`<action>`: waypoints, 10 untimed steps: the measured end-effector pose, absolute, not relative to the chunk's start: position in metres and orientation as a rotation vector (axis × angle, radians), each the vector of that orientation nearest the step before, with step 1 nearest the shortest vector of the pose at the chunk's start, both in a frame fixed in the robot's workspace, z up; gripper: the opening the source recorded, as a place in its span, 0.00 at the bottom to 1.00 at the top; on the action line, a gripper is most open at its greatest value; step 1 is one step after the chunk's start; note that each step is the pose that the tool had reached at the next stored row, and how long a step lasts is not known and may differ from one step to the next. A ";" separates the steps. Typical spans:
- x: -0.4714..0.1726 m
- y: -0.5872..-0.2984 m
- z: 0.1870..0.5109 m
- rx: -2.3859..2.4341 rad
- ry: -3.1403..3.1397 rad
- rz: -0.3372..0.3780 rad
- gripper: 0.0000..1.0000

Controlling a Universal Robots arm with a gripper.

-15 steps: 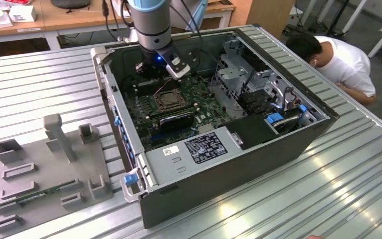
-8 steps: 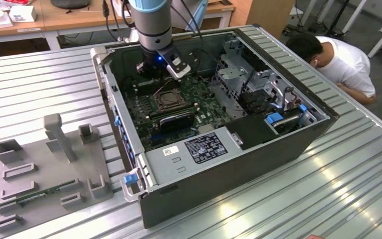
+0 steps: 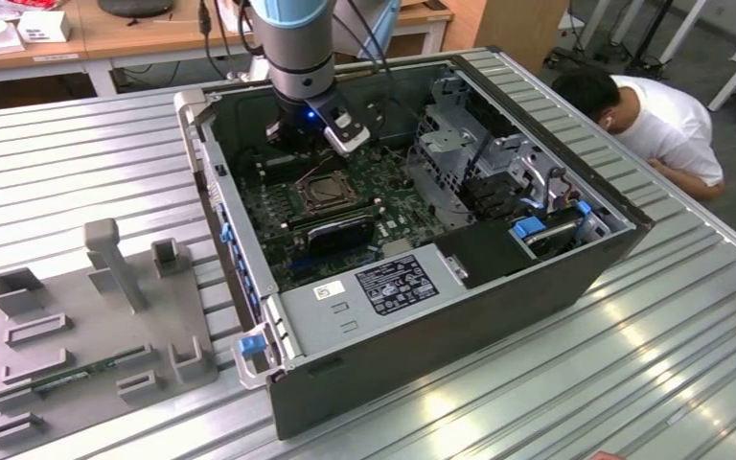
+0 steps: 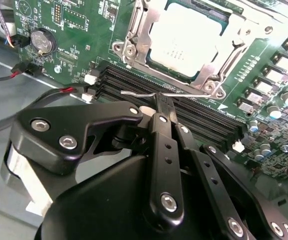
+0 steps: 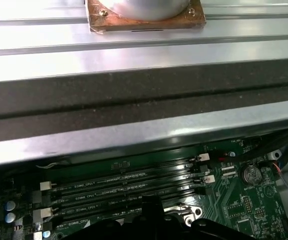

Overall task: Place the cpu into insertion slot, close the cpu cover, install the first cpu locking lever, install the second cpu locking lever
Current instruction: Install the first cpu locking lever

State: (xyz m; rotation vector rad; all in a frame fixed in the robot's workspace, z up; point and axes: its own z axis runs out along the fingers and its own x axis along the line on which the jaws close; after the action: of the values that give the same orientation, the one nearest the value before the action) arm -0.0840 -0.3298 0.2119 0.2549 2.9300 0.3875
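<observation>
The cpu (image 4: 191, 37) lies flat in the insertion slot (image 3: 321, 189) on the green motherboard. The silvery cpu cover (image 4: 136, 25) is down over it, framing its dull metal top. A thin wire locking lever (image 4: 136, 93) runs along the socket's edge beside the memory slots. My gripper (image 4: 162, 102) is shut, and its black fingertips rest right on that lever. The wire is not pinched between them. In the exterior view the gripper (image 3: 304, 153) reaches down into the open computer case just behind the socket.
Long black memory slots (image 4: 193, 117) lie under the fingers, with a coin battery (image 4: 42, 41) and red-black cables (image 4: 14, 75) nearby. A metal drive cage (image 3: 451, 144) fills the case on the exterior view's right. A person (image 3: 662, 115) crouches beyond it. A grey fixture (image 3: 87, 316) sits on the exterior view's left.
</observation>
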 end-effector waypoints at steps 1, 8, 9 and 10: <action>-0.083 -0.330 0.211 0.255 2.930 0.387 0.11; -0.080 -0.330 0.205 0.255 2.930 0.387 0.11; -0.080 -0.330 0.204 0.255 2.930 0.388 0.11; -0.080 -0.330 0.204 0.255 2.930 0.388 0.11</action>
State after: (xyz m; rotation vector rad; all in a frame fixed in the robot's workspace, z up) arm -0.0798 -0.3298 0.2037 0.2551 2.9299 0.3883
